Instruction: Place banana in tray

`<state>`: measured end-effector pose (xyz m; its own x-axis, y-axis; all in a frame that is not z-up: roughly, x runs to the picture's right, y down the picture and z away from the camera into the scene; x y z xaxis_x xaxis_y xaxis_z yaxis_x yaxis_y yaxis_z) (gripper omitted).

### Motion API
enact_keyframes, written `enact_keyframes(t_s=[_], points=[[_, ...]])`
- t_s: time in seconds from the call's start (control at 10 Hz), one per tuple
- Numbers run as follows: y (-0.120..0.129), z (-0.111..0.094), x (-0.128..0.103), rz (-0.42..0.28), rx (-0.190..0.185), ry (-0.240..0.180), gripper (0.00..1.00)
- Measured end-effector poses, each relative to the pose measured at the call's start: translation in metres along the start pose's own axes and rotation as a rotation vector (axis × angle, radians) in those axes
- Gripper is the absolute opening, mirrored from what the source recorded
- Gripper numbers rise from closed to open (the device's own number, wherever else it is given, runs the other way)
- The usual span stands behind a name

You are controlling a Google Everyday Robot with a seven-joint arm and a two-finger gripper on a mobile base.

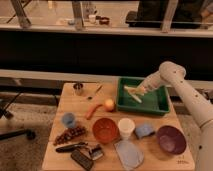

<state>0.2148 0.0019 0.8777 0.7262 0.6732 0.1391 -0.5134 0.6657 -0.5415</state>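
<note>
Placement step now: my gripper (140, 90) is above the tray (156, 100), which sits at about 2 o'clock on the table (75, 102), with the arm reaching in from the 3 o'clock side. The banana (131, 90) shows as a pale streak in the tray's left half, toward 9 o'clock from the tray's centre, right at the gripper. It looks low, on or just above the tray floor, though I can't say for sure that it's touching. I also can't tell whether the gripper is clenched on the banana or has let it go. I judge the carry is over and this is the drop-off. The next move calls for making sure the banana is free and lying flat inside the raised sides, then lifting the gripper straight up and clear so it doesn't drag the fruit over the 9 o'clock wall. Everything else is out of the way: the orange stick (92, 110) and the round fruit (109, 104) lie mid-table, and the red bowl (105, 130) and purple bowl (171, 139) sit along the 6 o'clock edge.
</note>
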Motion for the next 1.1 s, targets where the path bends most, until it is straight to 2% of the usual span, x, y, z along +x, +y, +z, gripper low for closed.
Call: enact_keyframes(t_s=[0.1,0.3,0.6,1.0,1.1], points=[[0.001,0.000,-0.002,-0.005,-0.003,-0.006,0.72],[0.004,0.000,-0.005,-0.011,-0.014,-0.024,0.76],[0.004,-0.003,-0.009,-0.006,-0.040,-0.064,0.76],[0.006,-0.007,-0.013,0.002,-0.105,-0.085,0.76],[0.005,-0.008,-0.016,0.002,-0.111,-0.095,0.76]])
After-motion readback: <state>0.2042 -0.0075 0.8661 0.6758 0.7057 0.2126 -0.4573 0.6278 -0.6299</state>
